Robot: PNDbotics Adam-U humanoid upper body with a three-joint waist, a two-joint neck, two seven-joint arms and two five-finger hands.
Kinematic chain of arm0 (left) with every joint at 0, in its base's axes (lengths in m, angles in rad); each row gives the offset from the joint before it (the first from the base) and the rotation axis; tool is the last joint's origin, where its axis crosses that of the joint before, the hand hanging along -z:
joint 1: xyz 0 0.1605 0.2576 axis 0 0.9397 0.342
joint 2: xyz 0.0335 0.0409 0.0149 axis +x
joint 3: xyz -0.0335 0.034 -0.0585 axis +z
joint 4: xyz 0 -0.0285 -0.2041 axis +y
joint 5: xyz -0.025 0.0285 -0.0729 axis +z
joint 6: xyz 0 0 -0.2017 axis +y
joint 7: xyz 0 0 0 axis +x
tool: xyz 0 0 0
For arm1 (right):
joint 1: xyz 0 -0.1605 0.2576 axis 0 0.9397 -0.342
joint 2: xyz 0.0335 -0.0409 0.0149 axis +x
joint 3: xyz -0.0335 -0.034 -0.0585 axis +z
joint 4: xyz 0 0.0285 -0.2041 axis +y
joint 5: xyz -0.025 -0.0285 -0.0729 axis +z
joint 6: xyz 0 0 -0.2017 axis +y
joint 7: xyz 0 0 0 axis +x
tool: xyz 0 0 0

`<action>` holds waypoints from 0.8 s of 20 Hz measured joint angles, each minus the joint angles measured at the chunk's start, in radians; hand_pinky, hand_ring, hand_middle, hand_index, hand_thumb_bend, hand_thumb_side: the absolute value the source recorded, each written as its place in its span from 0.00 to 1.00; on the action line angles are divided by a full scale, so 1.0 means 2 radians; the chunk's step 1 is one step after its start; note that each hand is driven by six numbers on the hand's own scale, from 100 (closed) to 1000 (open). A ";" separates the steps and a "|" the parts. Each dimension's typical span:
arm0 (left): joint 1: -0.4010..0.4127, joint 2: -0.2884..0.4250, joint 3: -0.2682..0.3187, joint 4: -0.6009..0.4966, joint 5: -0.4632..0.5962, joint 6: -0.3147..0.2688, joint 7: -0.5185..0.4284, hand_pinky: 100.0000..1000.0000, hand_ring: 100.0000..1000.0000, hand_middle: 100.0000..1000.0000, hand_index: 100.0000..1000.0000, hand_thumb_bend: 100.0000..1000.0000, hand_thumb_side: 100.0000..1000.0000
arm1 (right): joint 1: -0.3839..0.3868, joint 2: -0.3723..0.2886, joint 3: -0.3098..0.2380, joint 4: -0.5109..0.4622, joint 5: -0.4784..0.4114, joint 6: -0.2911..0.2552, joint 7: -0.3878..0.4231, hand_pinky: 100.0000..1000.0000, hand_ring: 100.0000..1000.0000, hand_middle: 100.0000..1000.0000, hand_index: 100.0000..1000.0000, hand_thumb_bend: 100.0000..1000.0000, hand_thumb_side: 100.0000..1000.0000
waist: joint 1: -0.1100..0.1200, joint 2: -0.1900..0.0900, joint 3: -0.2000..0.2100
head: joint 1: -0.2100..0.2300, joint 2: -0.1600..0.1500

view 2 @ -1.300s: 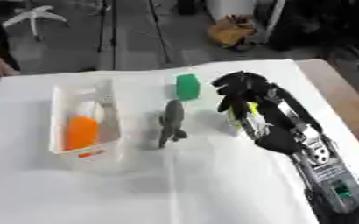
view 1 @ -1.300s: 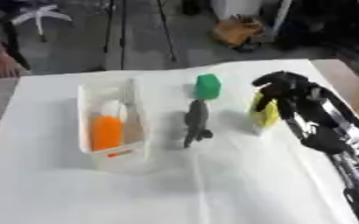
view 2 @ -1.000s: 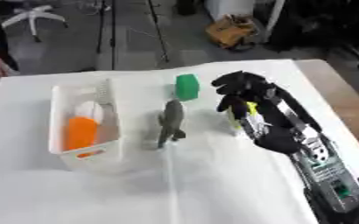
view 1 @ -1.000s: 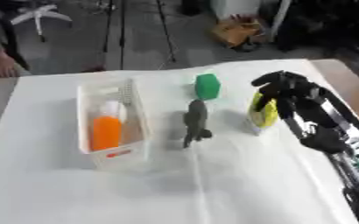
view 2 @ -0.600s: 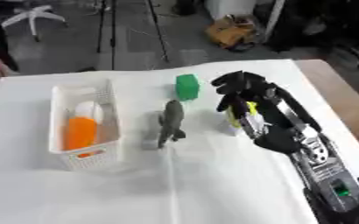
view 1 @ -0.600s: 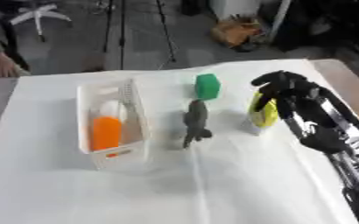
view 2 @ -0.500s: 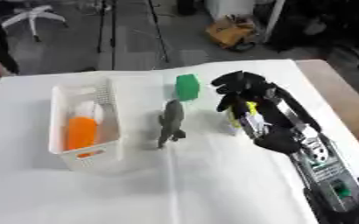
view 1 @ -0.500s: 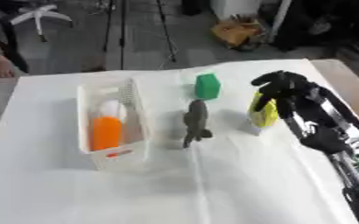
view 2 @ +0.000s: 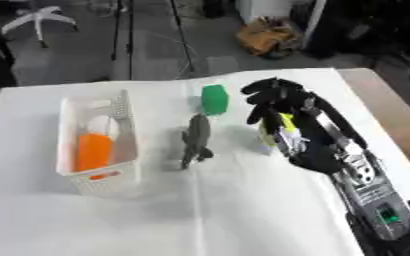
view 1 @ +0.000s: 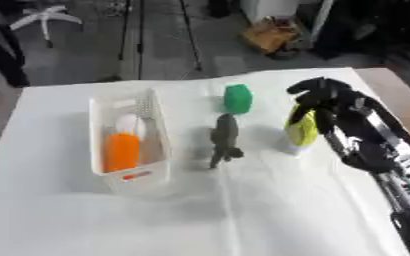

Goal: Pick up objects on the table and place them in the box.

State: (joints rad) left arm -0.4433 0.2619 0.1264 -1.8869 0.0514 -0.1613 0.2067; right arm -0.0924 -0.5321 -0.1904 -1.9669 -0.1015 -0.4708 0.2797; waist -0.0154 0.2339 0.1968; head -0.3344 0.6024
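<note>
Closing on the yellow bottle point(view 1: 301, 128) is the step I'm in — my right hand point(view 2: 289, 111) has its fingers curled round it where it stands upright on the white-covered table point(view 1: 243, 215). Next I'd lift and carry it left, over the grey shark-like toy point(view 1: 223, 140), to the white box point(view 1: 128, 172), which holds an orange item point(view 1: 121, 151). Beyond sits a green block point(view 2: 214, 98). The left eye view shows more of the bottle's yellow side — the right eye view mostly hides it behind fingers.

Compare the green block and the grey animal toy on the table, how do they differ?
The green block is bright, compact and blocky; the grey animal toy is dull, long and slim. The block lies farther from the robot, the toy nearer. Both lie on the white table, outside the box, untouched by any hand.
</note>
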 measured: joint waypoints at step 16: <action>0.002 0.000 0.000 0.003 -0.002 0.007 -0.014 0.39 0.71 0.82 0.87 0.34 1.00 | -0.075 -0.103 0.012 0.132 0.058 -0.045 -0.021 0.85 0.76 0.90 0.83 0.02 0.49 | 0.000 0.000 0.001 | -0.003 0.002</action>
State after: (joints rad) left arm -0.4388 0.2621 0.1255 -1.8807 0.0474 -0.1468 0.1791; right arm -0.2422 -0.7375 -0.1661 -1.7022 0.0140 -0.5615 0.2379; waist -0.0154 0.2336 0.1985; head -0.3410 0.6059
